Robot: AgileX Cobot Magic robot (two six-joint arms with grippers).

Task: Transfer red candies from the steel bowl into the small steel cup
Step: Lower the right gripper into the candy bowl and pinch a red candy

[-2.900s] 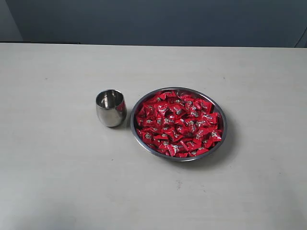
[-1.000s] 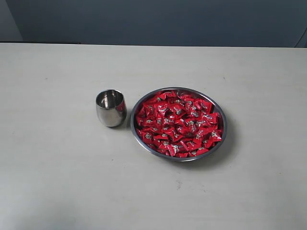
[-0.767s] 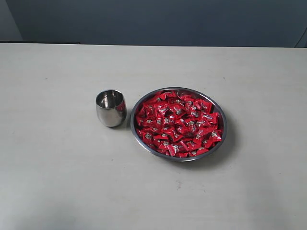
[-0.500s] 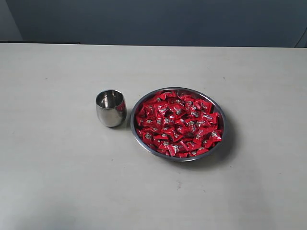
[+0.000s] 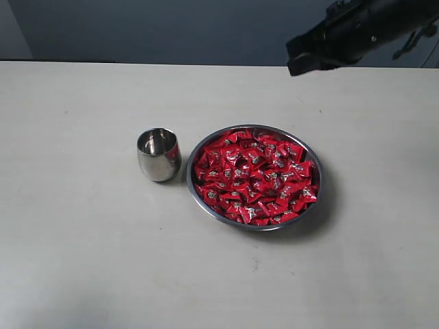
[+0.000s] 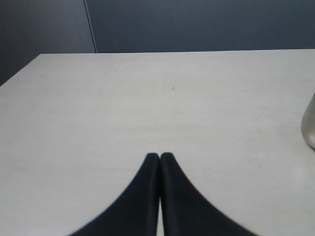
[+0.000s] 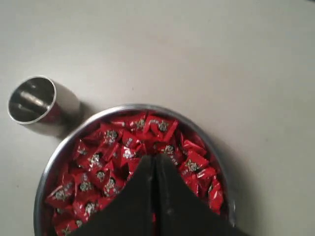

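The steel bowl sits at mid-table, heaped with red candies. Close to its left stands the small steel cup, upright, with no candy showing inside. My right gripper hangs shut, high above the table behind the bowl. In the right wrist view its closed tips hover above the red candies, with the bowl's rim and the cup beyond. My left gripper is shut and empty over bare table, and the cup's edge shows off to one side.
The pale table carries only the cup and bowl. A dark wall runs along the table's far edge.
My right arm has come into the exterior view at the top right, where no arm showed half a second ago. Cup, bowl and candies have not moved.
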